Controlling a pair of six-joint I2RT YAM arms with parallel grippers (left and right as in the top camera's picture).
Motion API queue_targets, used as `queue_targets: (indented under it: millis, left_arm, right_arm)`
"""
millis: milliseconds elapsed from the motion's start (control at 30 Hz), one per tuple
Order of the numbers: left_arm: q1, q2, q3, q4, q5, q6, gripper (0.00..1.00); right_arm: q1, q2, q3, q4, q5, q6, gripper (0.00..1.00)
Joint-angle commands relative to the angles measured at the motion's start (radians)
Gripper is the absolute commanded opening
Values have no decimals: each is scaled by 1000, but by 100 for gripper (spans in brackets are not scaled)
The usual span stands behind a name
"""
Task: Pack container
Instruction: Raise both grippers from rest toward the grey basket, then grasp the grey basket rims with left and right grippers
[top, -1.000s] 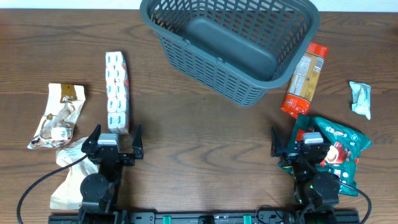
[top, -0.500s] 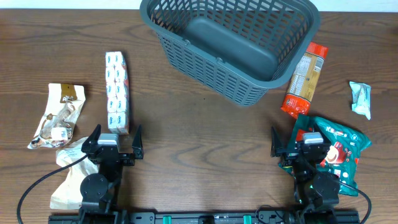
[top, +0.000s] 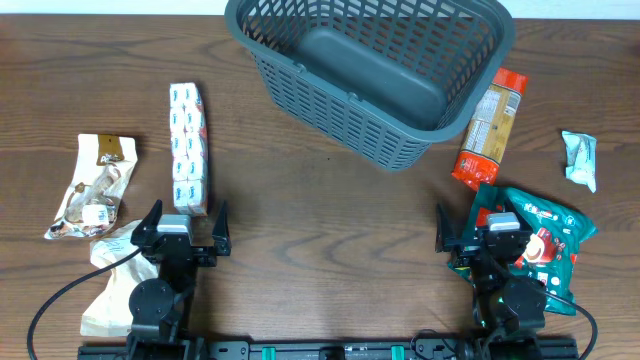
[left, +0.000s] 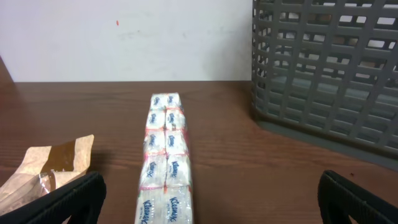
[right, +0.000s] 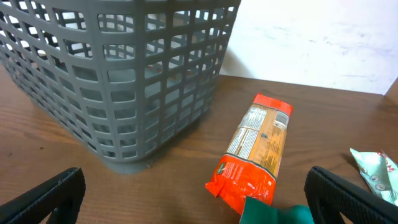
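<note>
The left pincer (top: 186, 222) and right pincer (top: 473, 230) gape, container (top: 330, 112) well ahead.

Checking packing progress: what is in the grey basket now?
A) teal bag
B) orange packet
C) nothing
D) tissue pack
C: the basket shows a bare bottom; the tissue pack, orange packet and teal bag all lie on the table outside it.

A large dark grey container (top: 372, 70) with slotted lattice walls and solid bottom stands upright and empty at the frame's top centre on the tabletop (top: 320, 215).
</note>
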Motion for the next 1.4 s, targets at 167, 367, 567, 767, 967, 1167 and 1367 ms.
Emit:
queue_targets:
  millis: [167,367,567,767,967,1167,1367]
  left_arm:
    - [-5,-7,-21,-38,-24,-8,99]
    - [-5,-7,-21,-38,-23,-8,99]
    - [-5,-7,-21,-36,-33,-9,99]
    - [-5,-7,-18,15,-31,-111,99]
    - [-5,50,143,-63,-31,-192,99]
    - [-5,352,517,-228,-31,-191,99]
    - [-5,716,889,-372,-31,-184,99]
  right_arm:
    - [10,-7,-5,2,10,15,99]
    - [10,-7,-5,2,3,16,99]
    - [10,-7,-5,2,-13,16,99]
    - [8,-7,-5,5,-36,182,99]
    - [6,6,50,26,-70,194,99]
    - [-35,243,300,-3,-72,143,99]
    - [-65,645,682,-194,-76,81,99]
